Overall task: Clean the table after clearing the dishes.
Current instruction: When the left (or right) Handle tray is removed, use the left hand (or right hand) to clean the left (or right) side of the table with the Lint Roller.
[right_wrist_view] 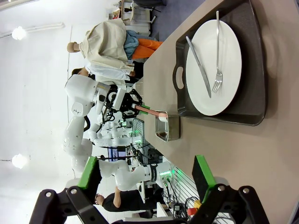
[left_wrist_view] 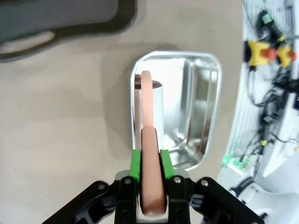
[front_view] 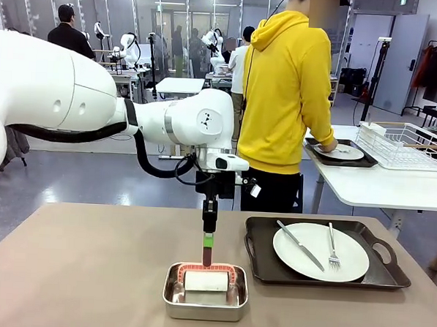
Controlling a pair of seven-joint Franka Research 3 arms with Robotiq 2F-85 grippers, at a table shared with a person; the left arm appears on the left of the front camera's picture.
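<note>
My left gripper (front_view: 208, 243) (left_wrist_view: 151, 164) is shut on the salmon handle (left_wrist_view: 149, 135) of a white cleaning roller (front_view: 205, 281) that lies in a small steel pan (front_view: 204, 303) (left_wrist_view: 196, 107) on the brown table (front_view: 73, 273). To the pan's right, one of the dishes, a white plate (front_view: 321, 252) (right_wrist_view: 214, 60) with a knife and fork, rests on a dark tray (front_view: 381, 274). A person in a yellow hoodie has a hand on a second plate (front_view: 341, 152) and tray on the white side table. My right gripper (right_wrist_view: 145, 175) hangs open above the table.
A wire rack (front_view: 406, 144) stands on the white side table (front_view: 378, 188) at the back right. The corner of the dark tray (left_wrist_view: 70, 23) lies close to the pan in the left wrist view. Bare tabletop stretches to the left of the pan.
</note>
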